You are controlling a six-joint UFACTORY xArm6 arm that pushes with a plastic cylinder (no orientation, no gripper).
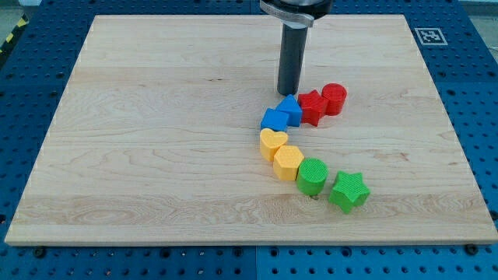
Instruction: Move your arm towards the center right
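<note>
My tip (289,92) stands just above the blue blocks in the view, right beside the top of a blue block (291,109). A second blue block (274,120) touches it at lower left. A red star block (313,106) and a red cylinder (334,99) lie to the tip's right. Below them a yellow heart (272,143), a yellow hexagon (288,162), a green cylinder (313,176) and a green star (348,190) curve down to the view's right. All blocks lie in one arc on the wooden board (156,140).
A blue pegboard table (23,93) surrounds the board. A printed marker tag (429,36) sits at the board's top right corner. The rod's mount (296,8) shows at the view's top.
</note>
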